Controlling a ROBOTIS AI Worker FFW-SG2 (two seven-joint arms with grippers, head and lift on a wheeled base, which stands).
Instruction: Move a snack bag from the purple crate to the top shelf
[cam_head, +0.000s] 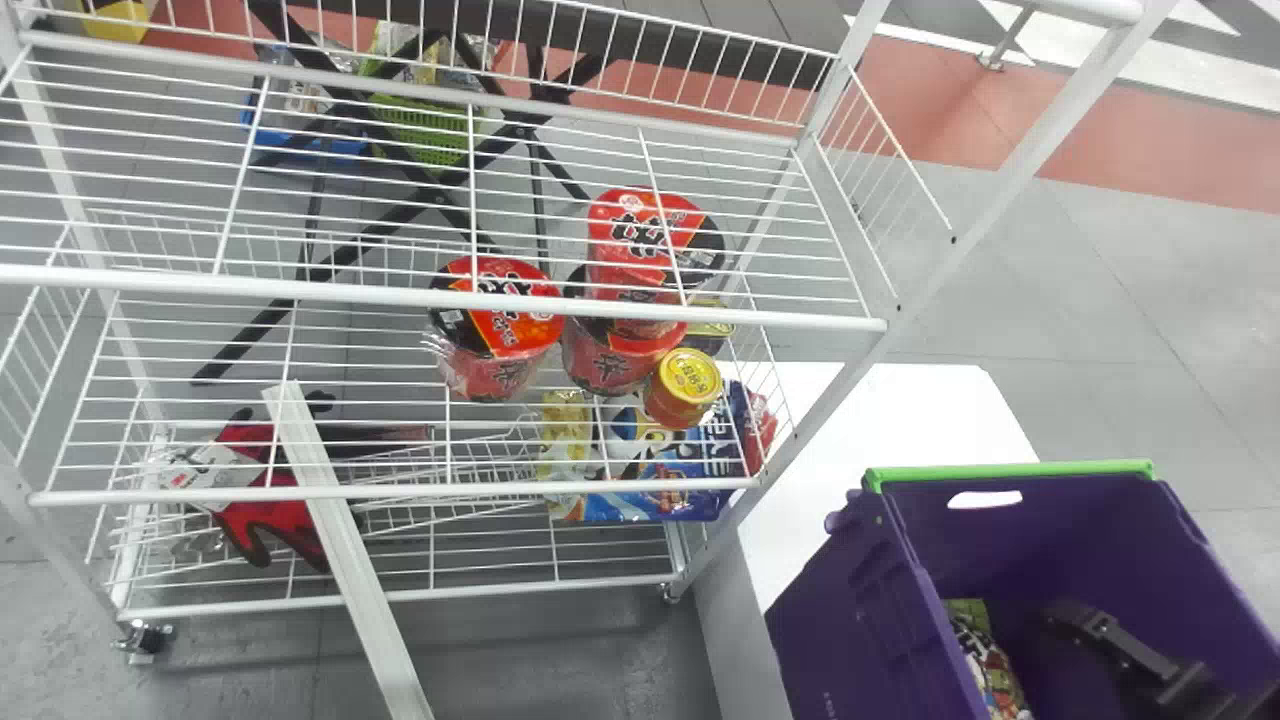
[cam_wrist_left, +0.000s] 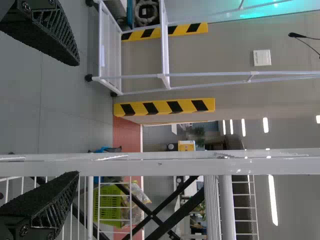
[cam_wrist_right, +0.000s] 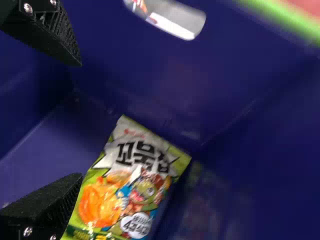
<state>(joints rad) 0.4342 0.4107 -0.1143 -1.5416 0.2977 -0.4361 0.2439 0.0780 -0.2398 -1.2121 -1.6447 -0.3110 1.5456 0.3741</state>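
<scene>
Right wrist view: we find the snack bag (cam_wrist_right: 132, 187) inside the purple crate (cam_head: 850, 620), just ahead of the right tool (cam_wrist_right: 80, 120) and slanting across its line of approach. One end lies near one fingertip (cam_wrist_right: 70, 192); contact between the two we cannot confirm. The right tool is wide and holds nothing. The left tool (cam_wrist_left: 77, 118), also wide and empty, stands idle by the rack, well apart from the right one.

Handling, in our assessment: the bag is light, soft and probably air-filled, in glossy film liable to slip. The contents are likely brittle snacks, so heavy pressure risks crushing them or splitting a seam.

Grip point: we recommend the middle of the body, taken across the short width, with firm but moderate pressure. As the bag slants to the tool, a slight turn of the wrist seems advisable before closing; a corner hold would let it swing or slide out. Clearance past the crate wall also merits care on the lift towards the top shelf (cam_head: 430, 299), to the robot's left of the right tool.
</scene>
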